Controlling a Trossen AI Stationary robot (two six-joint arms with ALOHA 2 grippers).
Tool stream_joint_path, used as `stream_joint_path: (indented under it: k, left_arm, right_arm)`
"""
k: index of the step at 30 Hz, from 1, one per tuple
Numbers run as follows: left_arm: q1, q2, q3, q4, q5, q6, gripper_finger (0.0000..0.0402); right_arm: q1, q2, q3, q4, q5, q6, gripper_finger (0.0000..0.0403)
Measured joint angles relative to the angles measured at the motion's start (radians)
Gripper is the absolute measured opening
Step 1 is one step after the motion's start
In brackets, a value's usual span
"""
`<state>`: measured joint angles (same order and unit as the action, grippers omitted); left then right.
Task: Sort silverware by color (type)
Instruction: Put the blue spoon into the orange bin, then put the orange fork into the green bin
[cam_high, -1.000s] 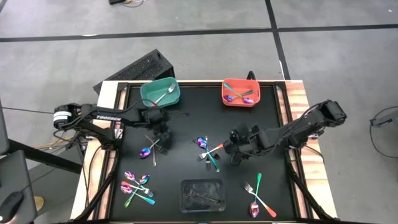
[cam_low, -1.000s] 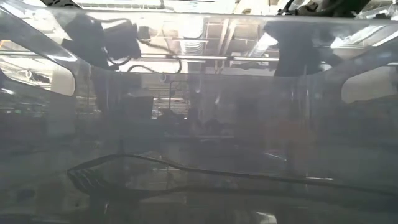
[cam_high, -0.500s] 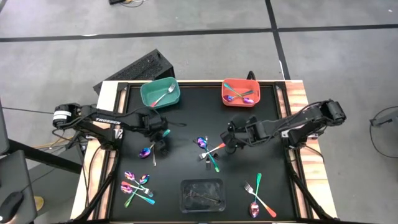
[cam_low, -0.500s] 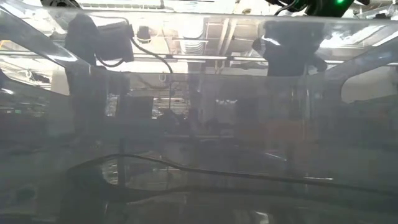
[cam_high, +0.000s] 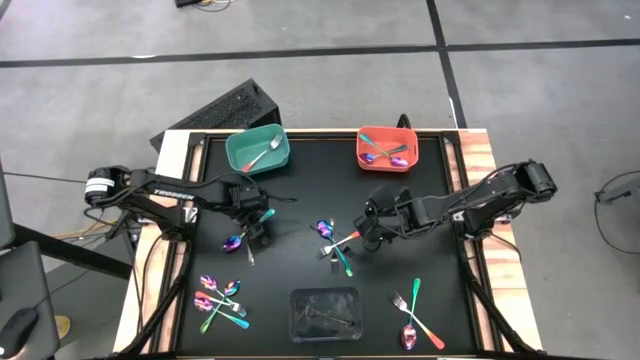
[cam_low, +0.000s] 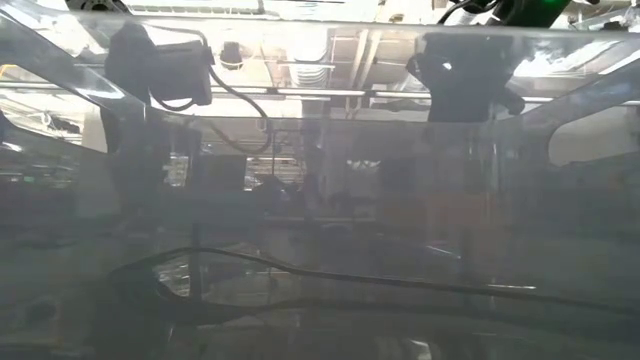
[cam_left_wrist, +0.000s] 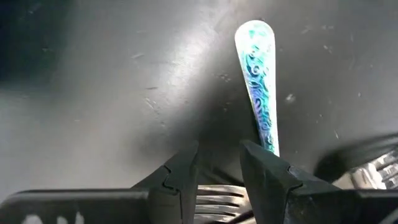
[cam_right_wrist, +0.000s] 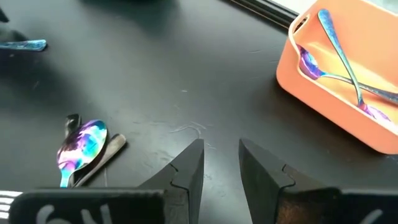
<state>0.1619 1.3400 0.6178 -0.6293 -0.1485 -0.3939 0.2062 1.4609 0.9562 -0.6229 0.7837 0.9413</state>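
Observation:
The silverware lies in loose groups on the black table: one by my left gripper (cam_high: 240, 241), one mid-table (cam_high: 335, 244), one near left (cam_high: 220, 299) and one near right (cam_high: 415, 315). My left gripper (cam_left_wrist: 218, 163) points down, open, just short of a teal handle (cam_left_wrist: 257, 93), with fork tines (cam_left_wrist: 217, 200) showing under its fingers. My right gripper (cam_right_wrist: 221, 155) is open above bare table right of the middle group; a rainbow spoon (cam_right_wrist: 81, 145) lies off to one side. A green bin (cam_high: 258, 150) holds a fork, and an orange bin (cam_right_wrist: 339, 87) holds spoons.
A clear plastic tray (cam_high: 325, 313) with dull grey cutlery sits at the near edge, mid-table, and fills the low view (cam_low: 300, 270). The two bins stand along the far edge. A dark box (cam_high: 215, 115) lies beyond the table's far left corner.
My right gripper has moved toward the table's left, closer to the middle group of silverware. My left gripper has shifted slightly toward the near edge and tipped more steeply downward over the teal-handled piece. The silverware by my left gripper has shifted slightly; no other silverware has moved.

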Motion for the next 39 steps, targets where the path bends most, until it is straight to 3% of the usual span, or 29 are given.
stream_joint_path:
  k: [9, 16, 30, 33, 39]
  left_arm:
    - [-0.060, -0.114, 0.000, -0.045, 0.038, -0.031, 0.0105]
    - [-0.119, -0.198, 0.000, -0.103, -0.104, -0.175, 0.0105]
    - [-0.103, -0.182, 0.000, -0.101, -0.225, -0.087, 0.0107]
    - [-0.050, -0.181, 0.000, -0.019, -0.169, 0.014, 0.0111]
    - [0.046, -0.136, 0.000, 0.276, 0.100, 0.223, 0.0112]
  right_arm:
    - [-0.003, 0.000, 0.000, 0.001, 0.015, -0.004, 0.0118]
    - [-0.025, 0.000, 0.000, 0.015, 0.030, -0.008, 0.0118]
    - [0.012, 0.000, 0.000, -0.011, 0.031, -0.008, 0.0118]
    - [-0.019, 0.000, 0.000, -0.040, 0.051, -0.013, 0.0118]
    - [-0.095, 0.000, 0.000, -0.053, 0.007, -0.053, 0.0118]
